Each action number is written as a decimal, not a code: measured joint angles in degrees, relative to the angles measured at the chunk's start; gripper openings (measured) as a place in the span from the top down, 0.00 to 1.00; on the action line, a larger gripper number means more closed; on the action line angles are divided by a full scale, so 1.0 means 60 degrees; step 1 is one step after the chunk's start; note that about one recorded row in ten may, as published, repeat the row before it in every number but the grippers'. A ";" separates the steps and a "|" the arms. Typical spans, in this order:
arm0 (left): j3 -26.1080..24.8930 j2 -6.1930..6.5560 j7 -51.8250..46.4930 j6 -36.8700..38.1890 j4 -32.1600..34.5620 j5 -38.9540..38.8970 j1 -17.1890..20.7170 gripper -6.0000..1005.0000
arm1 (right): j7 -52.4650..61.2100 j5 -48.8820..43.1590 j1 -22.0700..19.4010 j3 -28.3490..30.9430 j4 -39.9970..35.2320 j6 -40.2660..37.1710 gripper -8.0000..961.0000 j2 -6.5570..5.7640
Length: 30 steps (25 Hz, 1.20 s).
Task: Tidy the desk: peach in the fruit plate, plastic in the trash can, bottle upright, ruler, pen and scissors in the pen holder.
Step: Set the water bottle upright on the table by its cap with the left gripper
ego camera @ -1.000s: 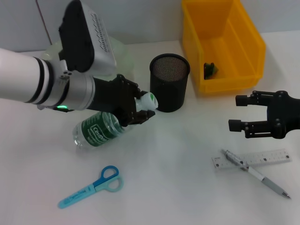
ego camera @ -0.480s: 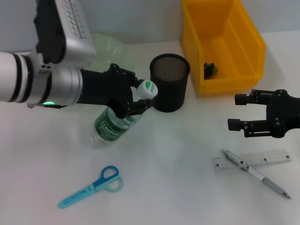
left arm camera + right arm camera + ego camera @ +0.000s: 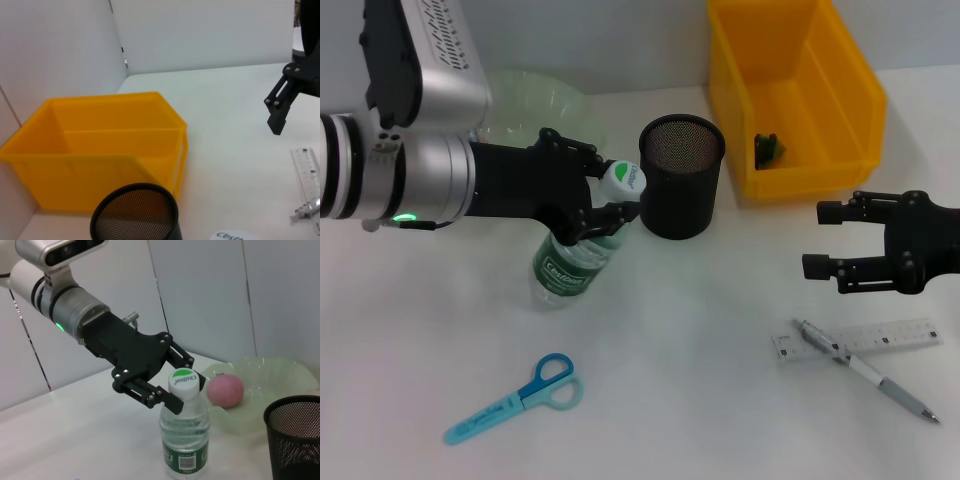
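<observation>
White desk (image 3: pixel 700 330) fills our head view, and we use a clock face on that view for places. Our left gripper (image 3: pixel 605 198) sits at about eleven o'clock, its fingers closed on the neck of the bottle (image 3: pixel 570 265) just under the white cap (image 3: pixel 622 177); in the right wrist view the bottle looks close to upright with its base on the desk. Our right gripper (image 3: pixel 838 240) hangs over the desk at three o'clock, its fingers parted and holding nothing. We judge the bottle-righting step nearly done, with release to come. What could go wrong: if we let go while the bottle leans, it may tip, and the pen holder (image 3: pixel 682 176) stands just beside the cap at twelve o'clock, so a sideways pull-out could knock either one. The fruit plate (image 3: pixel 535 100) with the peach (image 3: pixel 225 390) lies close behind the bottle at eleven o'clock, leaving little room that way. Open room for withdrawing lies toward seven and eight o'clock, though the scissors (image 3: pixel 517 397) lie at seven o'clock, well apart from the bottle. The ruler (image 3: pixel 860 340) and pen (image 3: pixel 870 372) lie crossed at four o'clock, near the desk's right side, below our right gripper. The yellow bin (image 3: pixel 790 90) stands at one o'clock, a small dark green scrap (image 3: pixel 767 147) inside it; we cannot tell what that scrap is
</observation>
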 joint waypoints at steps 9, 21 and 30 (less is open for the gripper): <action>-0.0749 -0.0002 0.0106 -0.0010 -0.0226 -0.0107 0.0120 0.56 | 0.0025 -0.0021 0.0057 -0.0058 -0.0038 0.0045 0.21 0.0003; -0.1059 0.0017 0.0296 0.0129 -0.0244 -0.0584 0.0432 0.56 | 0.0058 -0.0027 0.0080 -0.0118 -0.0052 0.0060 0.22 0.0003; -0.1291 0.0012 0.0516 0.0139 -0.0255 -0.1036 0.0678 0.56 | 0.0060 -0.0038 0.0081 -0.0119 -0.0052 0.0059 0.22 0.0002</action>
